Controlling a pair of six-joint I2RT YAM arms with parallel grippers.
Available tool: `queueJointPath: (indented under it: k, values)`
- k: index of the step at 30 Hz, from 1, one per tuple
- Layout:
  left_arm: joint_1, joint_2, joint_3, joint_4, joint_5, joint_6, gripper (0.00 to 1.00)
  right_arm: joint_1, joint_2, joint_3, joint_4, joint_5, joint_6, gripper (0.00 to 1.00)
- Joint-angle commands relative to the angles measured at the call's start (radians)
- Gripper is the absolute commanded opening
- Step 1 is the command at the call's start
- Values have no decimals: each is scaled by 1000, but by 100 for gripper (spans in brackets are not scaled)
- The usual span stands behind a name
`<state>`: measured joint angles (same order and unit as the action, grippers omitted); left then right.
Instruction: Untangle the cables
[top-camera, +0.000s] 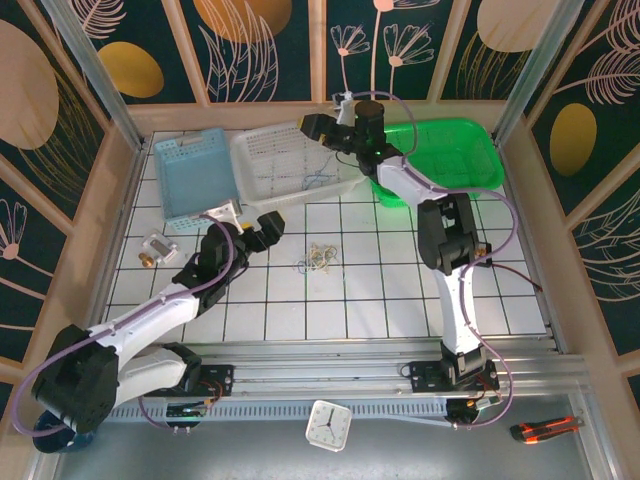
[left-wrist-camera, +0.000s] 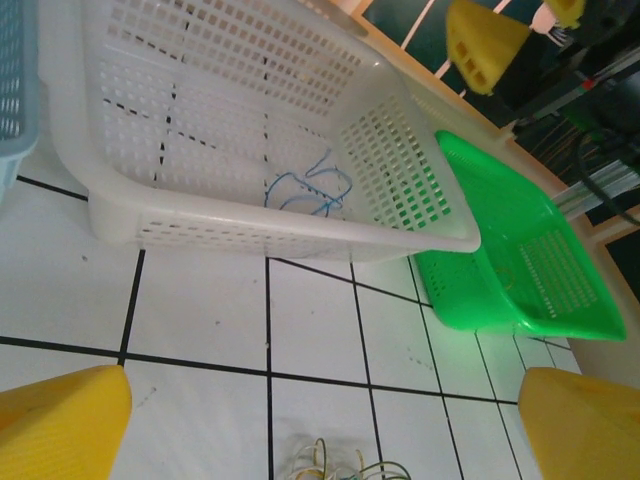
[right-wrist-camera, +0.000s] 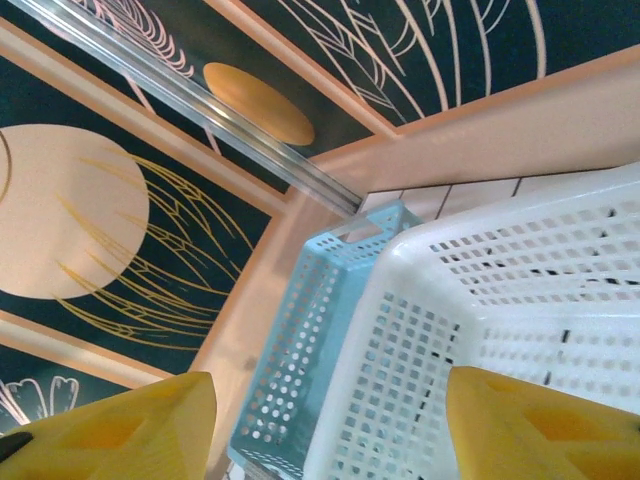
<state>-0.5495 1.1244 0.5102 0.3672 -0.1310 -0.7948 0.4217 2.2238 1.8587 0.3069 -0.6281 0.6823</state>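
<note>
Left jaws and right jaws both gape empty; a blue cable (top-camera: 318, 181) lies in the white basket (top-camera: 268, 165) near the right jaws, the tan-white clump (top-camera: 322, 258) on the counter (top-camera: 380, 292) at the basket's 6 o'clock.

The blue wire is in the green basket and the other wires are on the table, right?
Not quite. The blue wire lies in the white basket, not the green basket; the left wrist view shows it. The other wires are on the table, as you said.
</note>
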Motion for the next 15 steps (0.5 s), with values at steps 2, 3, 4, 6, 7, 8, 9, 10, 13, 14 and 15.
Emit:
queueJointPath:
  k: [2,3,4,6,7,8,9,10,13,14,15]
  values:
    - [7,23,-9,40,25,-26,99,-7,-180,-79,-21,22,-89,62]
    - [7,28,-9,42,27,-27,99,-8,-205,-107,-22,24,-97,62]
    - [7,34,-10,46,29,-27,99,-8,-237,-140,-22,27,-103,62]
    - [6,48,-9,51,40,-27,99,-6,-297,-213,-21,38,-121,62]
    - [7,57,-7,53,47,-27,99,-6,-331,-254,-26,44,-132,62]
    - [7,67,-6,53,55,-27,99,-5,-367,-295,-27,54,-143,62]
    - [6,76,-4,54,60,-27,99,-4,-397,-331,-31,63,-153,62]
    - [7,87,-2,55,68,-31,99,-4,-430,-376,-36,74,-165,62]
    - [7,119,9,66,88,-35,99,0,-524,-517,-37,112,-180,61]
    - [7,131,14,68,94,-35,99,4,-555,-562,-37,126,-185,61]
    - [6,140,20,70,99,-34,99,9,-580,-607,-41,138,-190,60]
